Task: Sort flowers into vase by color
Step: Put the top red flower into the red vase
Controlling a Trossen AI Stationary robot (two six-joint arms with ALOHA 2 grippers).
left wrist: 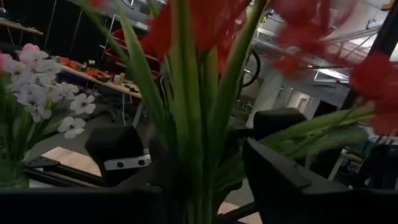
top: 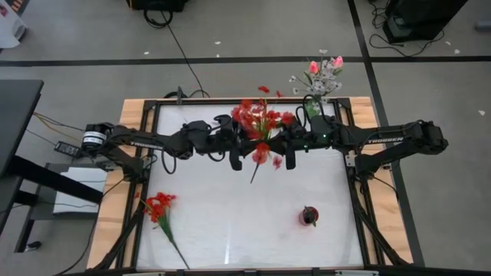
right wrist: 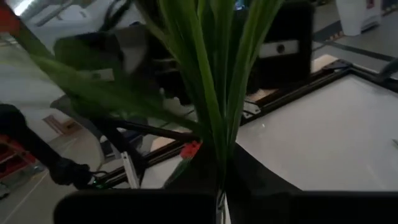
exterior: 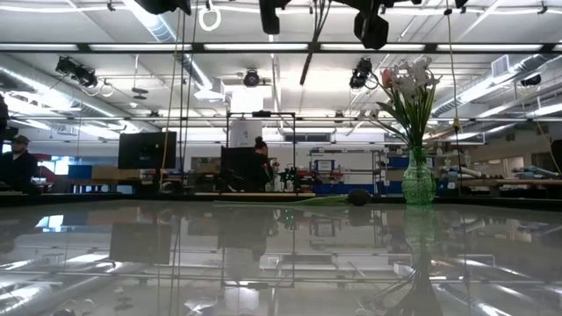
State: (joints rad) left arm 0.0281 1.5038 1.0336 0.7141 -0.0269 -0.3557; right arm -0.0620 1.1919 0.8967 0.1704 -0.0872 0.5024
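A bunch of red flowers [top: 261, 119] on green stems hangs in the air over the far middle of the table, and one stem end [top: 252, 175] points toward the near edge. My left gripper [top: 247, 144] and right gripper [top: 278, 144] meet at it from either side, the right one shut on its stems, the left one opening. In the low view only a dangling stem [exterior: 306, 66] shows under the grippers. A green glass vase [exterior: 418, 180] holding white and pink flowers [top: 322, 73] stands at the far right corner. A second red bunch [top: 159, 205] lies flat near the left edge. My left gripper comes level from the table's left and has the bunch's green stems [left wrist: 194, 177] between its two fingers, below the red heads. The bunch is lifted clear of the table. My right gripper comes level from the table's right and pinches the same green stems [right wrist: 219, 152] between its fingers. The leaves fan out above the hold.
A small dark red thing [top: 309, 216] stands on the white tabletop toward the near right. The table's dark frame [top: 349, 165] runs along both sides. A person [exterior: 261, 162] sits in the room far behind the table.
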